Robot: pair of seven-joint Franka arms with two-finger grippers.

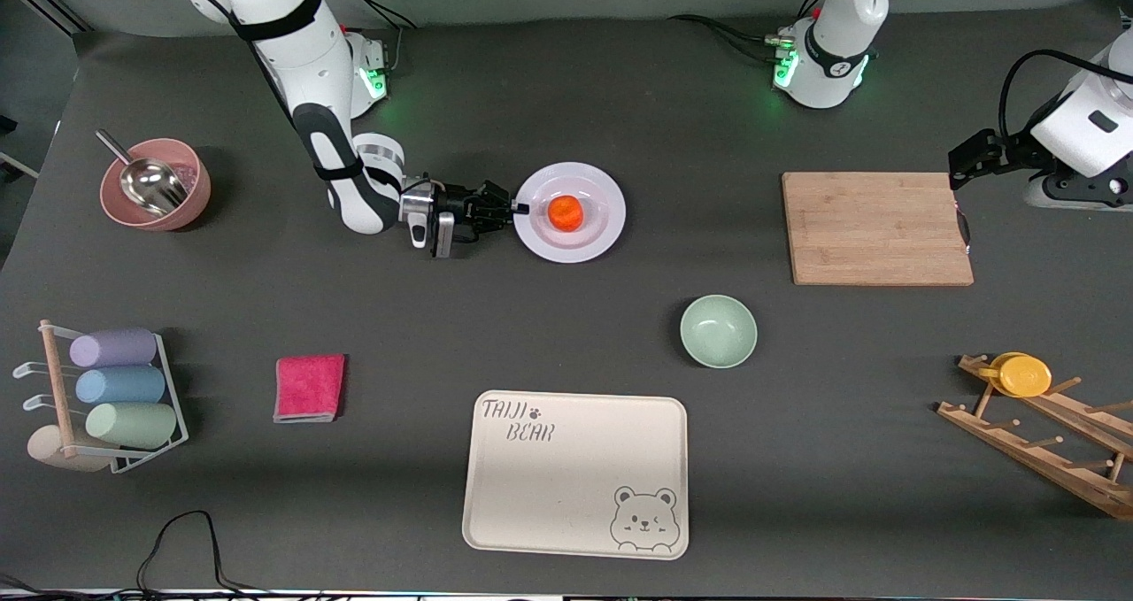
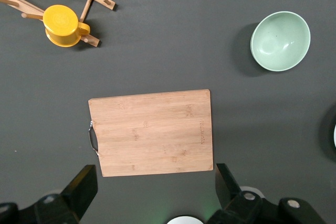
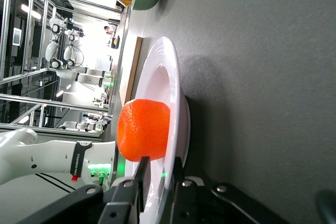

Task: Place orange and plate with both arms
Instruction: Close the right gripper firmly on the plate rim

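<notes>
Right gripper (image 1: pixel 516 207) reaches level, pinching plate (image 1: pixel 602 234) rim.

The orange (image 1: pixel 566 212) sits in the well of the plate (image 1: pixel 597 229), which lies on the table between the bowl with a scoop (image 1: pixel 156 183) toward the right arm's end and the cutting board (image 1: pixel 875 227) toward the left arm's end. The right gripper (image 1: pixel 518 208) is at the plate's rim, one finger above it and one apparently below. The left gripper (image 2: pixel 156 186) hangs over the cutting board's edge. Nearer the front camera than the plate lie the small bowl (image 1: pixel 718 330) and, nearer again, the tray (image 1: pixel 575 472). The cloth (image 1: pixel 309 388) lies between the tray and the rack of cups (image 1: pixel 111 396). A cup (image 1: pixel 1025 374) rests on the wooden rack (image 1: pixel 1044 437) at the left arm's end.
</notes>
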